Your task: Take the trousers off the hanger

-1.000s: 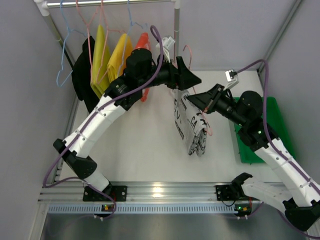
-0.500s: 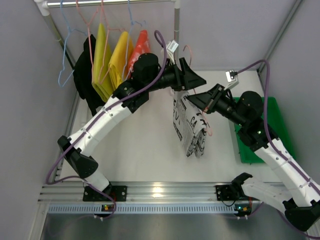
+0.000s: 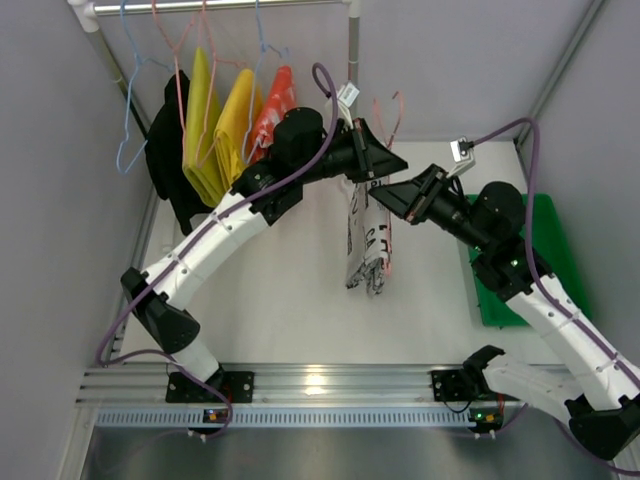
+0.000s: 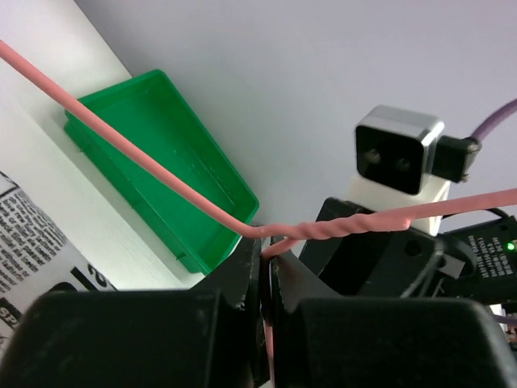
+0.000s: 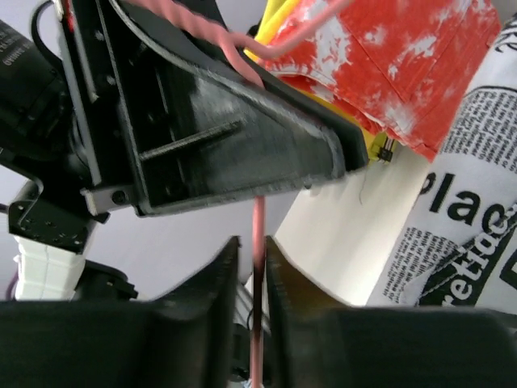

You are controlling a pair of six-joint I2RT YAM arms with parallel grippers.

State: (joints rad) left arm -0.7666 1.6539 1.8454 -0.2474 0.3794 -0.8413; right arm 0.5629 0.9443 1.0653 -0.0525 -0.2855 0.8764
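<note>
Both arms meet just to the 3 o'clock side of the table's (image 3: 285, 295) middle in the overhead view. They have the hanger (image 4: 339, 227) between them, its hook pointing toward 12 o'clock and clear of the rail (image 3: 220, 6). That rail runs across 11 to 12 o'clock and carries the yellow garments (image 3: 212, 125) and the red-orange garment (image 3: 275, 108). The left gripper (image 4: 262, 252) is closed on the pink wire just under the twisted neck. The right gripper (image 5: 252, 246), reaching in from 3 o'clock, has its jaws opening with a straight run of the same wire between them, so it is letting go of the wire. The trousers (image 3: 365, 250) hang from the hanger as a narrow folded bundle trailing toward 6 o'clock beneath the two grippers. They sit over the white table, well apart from the green tray (image 3: 548, 250) at 3 o'clock. My reading is that the step in hand is steadying the hanger, and the cloth is not yet off it. The next move likely calls for one gripper to hold the wire fixed. The other would then take the cloth below the wire and draw it toward 6 o'clock until it slides free. The thin wire may twist in the grip as the cloth drags.
</note>
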